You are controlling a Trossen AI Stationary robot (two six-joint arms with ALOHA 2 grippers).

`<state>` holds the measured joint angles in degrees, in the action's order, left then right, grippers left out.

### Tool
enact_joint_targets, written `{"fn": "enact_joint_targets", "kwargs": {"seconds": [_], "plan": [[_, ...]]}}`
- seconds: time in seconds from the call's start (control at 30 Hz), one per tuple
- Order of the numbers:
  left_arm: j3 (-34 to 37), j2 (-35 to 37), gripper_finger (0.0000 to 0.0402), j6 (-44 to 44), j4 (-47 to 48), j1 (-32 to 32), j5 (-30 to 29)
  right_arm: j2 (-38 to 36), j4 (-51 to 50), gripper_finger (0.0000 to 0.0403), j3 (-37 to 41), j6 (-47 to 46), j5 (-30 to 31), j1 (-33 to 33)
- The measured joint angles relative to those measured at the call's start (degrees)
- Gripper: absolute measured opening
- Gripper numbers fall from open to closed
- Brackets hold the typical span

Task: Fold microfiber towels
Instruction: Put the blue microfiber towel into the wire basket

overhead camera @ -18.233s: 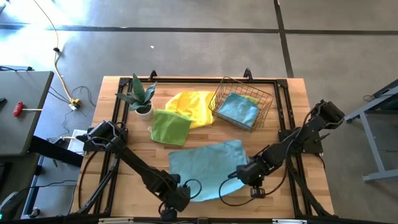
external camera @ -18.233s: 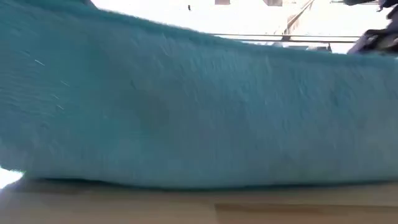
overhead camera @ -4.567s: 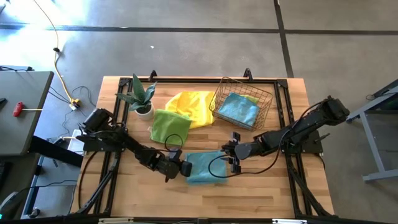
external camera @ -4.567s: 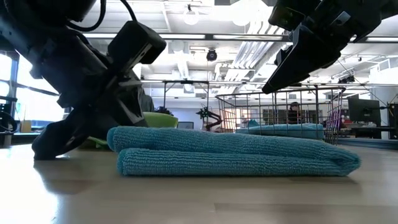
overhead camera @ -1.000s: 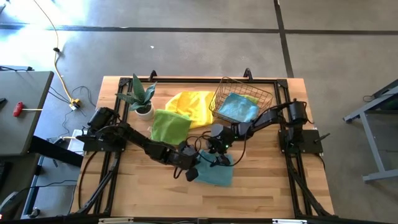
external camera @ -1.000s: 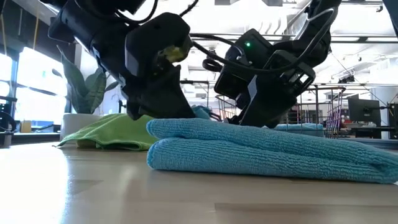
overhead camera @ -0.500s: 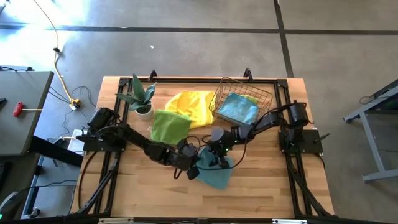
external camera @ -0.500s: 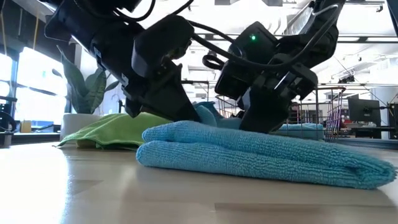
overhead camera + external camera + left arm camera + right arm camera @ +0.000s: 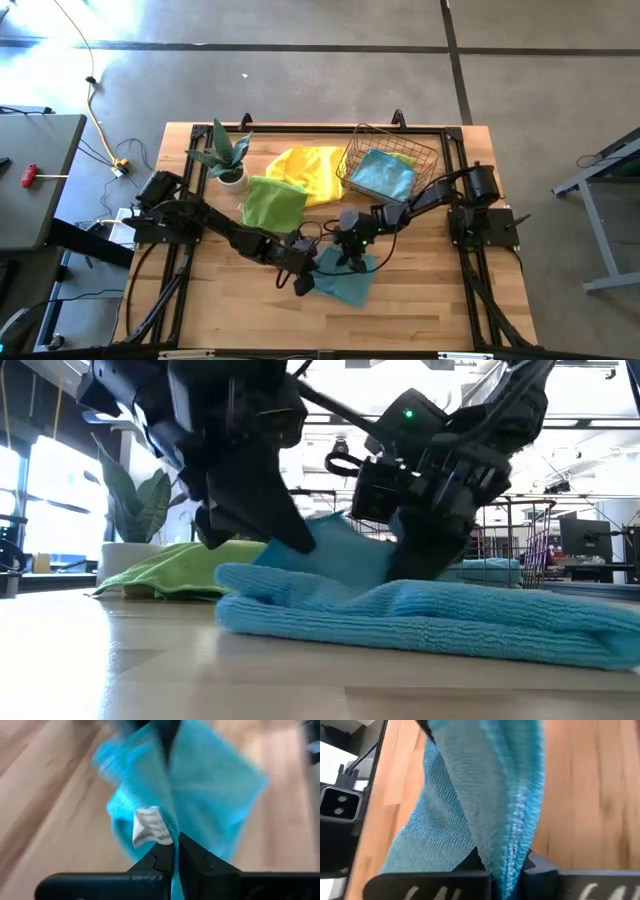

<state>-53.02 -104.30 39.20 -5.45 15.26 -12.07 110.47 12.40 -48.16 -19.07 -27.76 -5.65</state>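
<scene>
Both tools meet over the middle of the wooden table [image 9: 200,310]: the left tool [image 9: 306,266], at the end of the left arm that reaches in from the table's left edge, is pinched on one edge of the teal blue towel [image 9: 345,281], its fingers pressed together on the cloth just beside a small white label [image 9: 148,826]; the right tool [image 9: 347,250], on the arm stretching in from the right side, is likewise clamped on a fold of the same towel, with the cloth bunched between its fingers [image 9: 538,865]. From table height, the towel lies folded along the table with its gripped part lifted into a peak between the two tools. Behind it, farther from the front edge, a yellow towel [image 9: 308,170] is spread loosely, and a lime green towel [image 9: 273,204] lies folded, overlapping the yellow one's near-left corner. To their right stands a wire mesh basket [image 9: 362,146], tilted, holding another teal blue cloth [image 9: 382,175] with a sliver of green showing at its far corner. A small potted plant [image 9: 227,155] with pointed leaves stands in a white pot left of the yellow towel.
</scene>
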Motion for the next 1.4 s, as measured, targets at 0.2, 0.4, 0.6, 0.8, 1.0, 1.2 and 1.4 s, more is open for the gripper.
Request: {"fn": "enact_joint_targets", "kwargs": {"seconds": [0.2,0.4,0.6,0.8,1.0,1.2,1.4], "plan": [[-0.2,3.1,0.0009,3.3,3.7,1.8,2.4,-6.2,-9.8,0.0001,0.5,-0.7,0.6,0.1],[0.0,5.2,0.0009,4.2,7.7,3.5,-1.4,-14.3,-24.7,0.0001,0.4,-0.6,9.2,0.4],[-0.1,5.4,0.0010,4.2,7.4,4.7,-3.9,-22.9,-44.8,0.0000,-5.1,3.0,17.8,2.6],[-0.1,5.4,0.0010,4.2,7.6,4.8,-5.5,-24.7,-60.0,0.0000,-15.2,17.1,30.5,6.8],[-0.1,5.4,0.0010,4.1,7.7,5.6,-5.5,-24.1,-71.0,0.0000,-23.4,20.4,31.9,12.4],[-0.1,5.4,0.0010,2.1,8.1,6.4,-6.7,-24.3,-78.8,0.0000,-30.8,24.2,35.3,15.0],[-0.1,5.4,0.0010,1.1,8.3,6.3,-7.0,-24.0,-79.7,0.0000,-30.6,29.6,36.4,19.6]]}}
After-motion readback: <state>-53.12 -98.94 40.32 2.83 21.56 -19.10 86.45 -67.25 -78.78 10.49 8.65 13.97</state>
